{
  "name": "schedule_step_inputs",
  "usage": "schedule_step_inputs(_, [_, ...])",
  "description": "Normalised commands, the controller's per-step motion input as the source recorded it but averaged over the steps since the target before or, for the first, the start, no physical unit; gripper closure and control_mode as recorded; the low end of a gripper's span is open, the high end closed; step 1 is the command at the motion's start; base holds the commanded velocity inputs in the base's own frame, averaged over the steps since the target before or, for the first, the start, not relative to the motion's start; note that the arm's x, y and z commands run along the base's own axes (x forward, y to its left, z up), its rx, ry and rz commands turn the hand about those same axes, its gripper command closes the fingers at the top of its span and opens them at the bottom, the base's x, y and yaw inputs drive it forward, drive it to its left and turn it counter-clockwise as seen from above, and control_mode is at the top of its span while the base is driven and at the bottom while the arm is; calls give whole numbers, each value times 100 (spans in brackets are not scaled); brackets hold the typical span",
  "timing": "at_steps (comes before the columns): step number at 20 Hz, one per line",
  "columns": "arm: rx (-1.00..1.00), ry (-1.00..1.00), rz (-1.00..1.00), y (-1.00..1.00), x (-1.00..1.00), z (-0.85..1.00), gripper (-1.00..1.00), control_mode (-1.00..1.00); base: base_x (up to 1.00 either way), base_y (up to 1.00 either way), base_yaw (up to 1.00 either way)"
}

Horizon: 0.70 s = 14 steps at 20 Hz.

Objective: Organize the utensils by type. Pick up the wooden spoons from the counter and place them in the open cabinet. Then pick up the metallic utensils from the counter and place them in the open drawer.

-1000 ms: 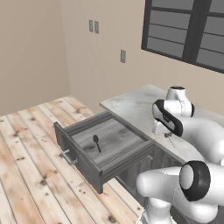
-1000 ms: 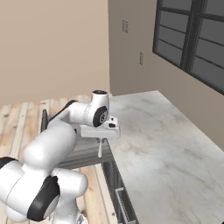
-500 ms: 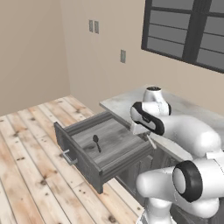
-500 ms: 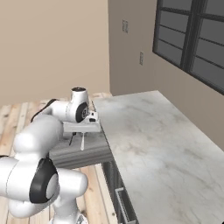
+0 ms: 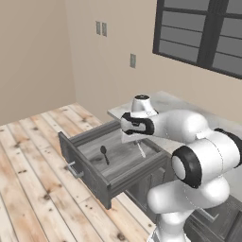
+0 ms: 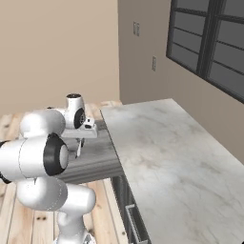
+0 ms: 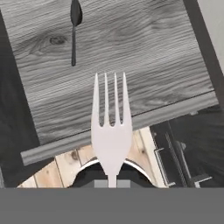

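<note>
My gripper (image 5: 135,140) is shut on the handle of the pale silver fork (image 7: 109,127), which is held roughly level over the open drawer (image 5: 90,142). In the right base view the gripper (image 6: 81,138) holds the fork (image 6: 79,148) just left of the counter (image 6: 162,147) edge. The dark grey metal spoon (image 7: 75,24) lies on the drawer's wood-grain floor (image 7: 140,52); it also shows as the spoon (image 5: 104,153) near the drawer's middle. The fork is above the drawer's right half, near its wall. The wooden spoons are out of view.
The drawer juts out over the plank floor (image 5: 33,189), with its silver bar handle (image 5: 73,169) on the front. A dark-framed window (image 6: 209,43) and a beige wall stand behind the counter. Low cabinet fronts (image 7: 183,148) sit under the worktop.
The arm has swung left from above the counter to above the open drawer, carrying the fork with it. The dark spoon in the drawer has not moved.
</note>
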Motion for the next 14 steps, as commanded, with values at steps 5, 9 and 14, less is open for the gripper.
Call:
schedule_step_inputs(5, [0, 1, -22, 28, 57, -33, 100, -100, 0, 0, 0])
schedule_step_inputs(9, [3, 7, -15, 20, 48, -37, 100, -100, 0, 0, 0])
schedule_step_inputs(14, [3, 5, -11, 13, 33, -42, 100, -100, 0, 0, 0])
